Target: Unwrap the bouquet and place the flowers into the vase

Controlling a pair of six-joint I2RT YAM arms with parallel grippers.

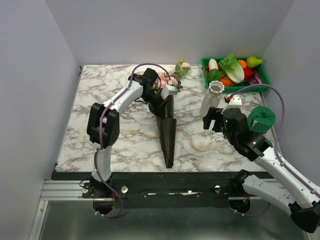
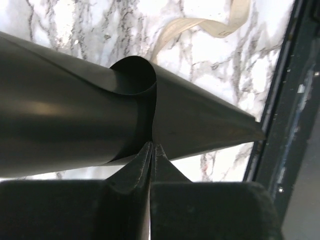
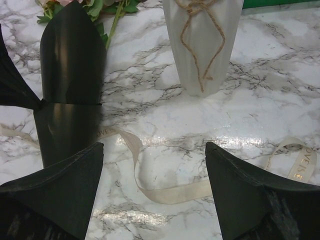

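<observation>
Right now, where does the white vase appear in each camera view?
Top external: the white vase stands right of centre, just in front of the green crate.
Left wrist: not in this view.
Right wrist: the vase is at top centre, its upper part cut off.
Shared landmark: the black paper wrapper, visible in all three views.

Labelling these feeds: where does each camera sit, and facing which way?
Top external: above, behind, looking down at the marble table; left arm and right arm show.
Left wrist: looks along the left gripper, shut on the black wrapper.
Right wrist: faces the vase past the open right gripper.
Both wrist views share wrapper and ribbon.
</observation>
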